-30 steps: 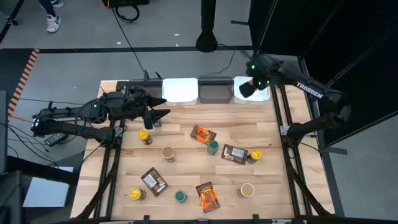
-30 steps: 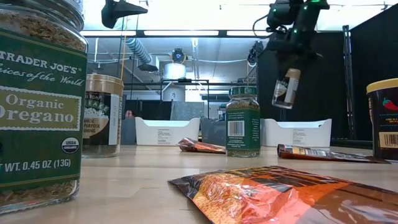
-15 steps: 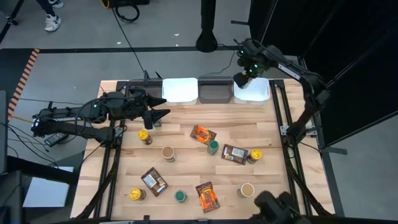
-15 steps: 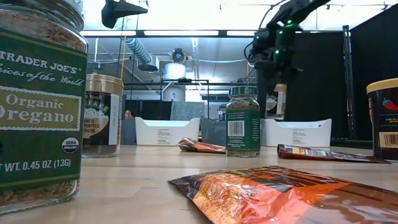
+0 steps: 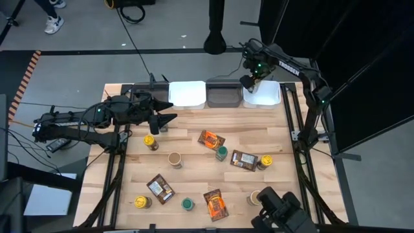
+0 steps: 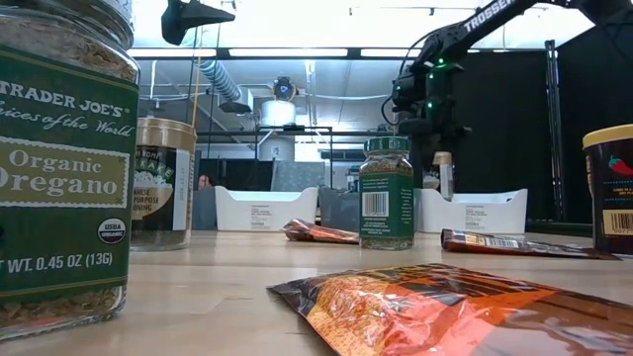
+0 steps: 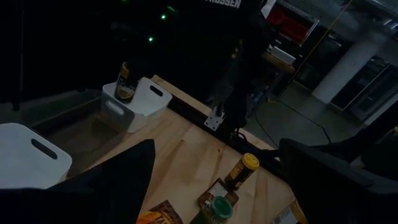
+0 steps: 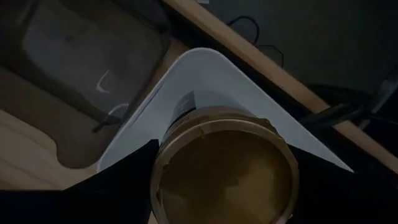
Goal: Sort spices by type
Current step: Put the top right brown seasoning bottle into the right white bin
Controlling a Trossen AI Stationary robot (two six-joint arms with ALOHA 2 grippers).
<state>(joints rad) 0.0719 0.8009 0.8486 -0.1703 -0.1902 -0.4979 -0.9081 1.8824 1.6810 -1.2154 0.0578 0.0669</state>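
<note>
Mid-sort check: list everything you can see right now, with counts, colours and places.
White bins: two, far edge.
Dark bins: two, grey; one between them, one far left.
Yellow-lidded jars: three; two left, one right.
Green-lidded jars: two; centre, near edge.
Tan-lidded jars: two; left of centre, near right.
Packets: four; two orange, two brown.
Other jar: one, tan lid, in the right white bin.
Left gripper: open, far left.
Right gripper: part open around the jar.

Oregano jar (image 6: 61,158) reads "Trader Joe's Organic Oregano".
</note>
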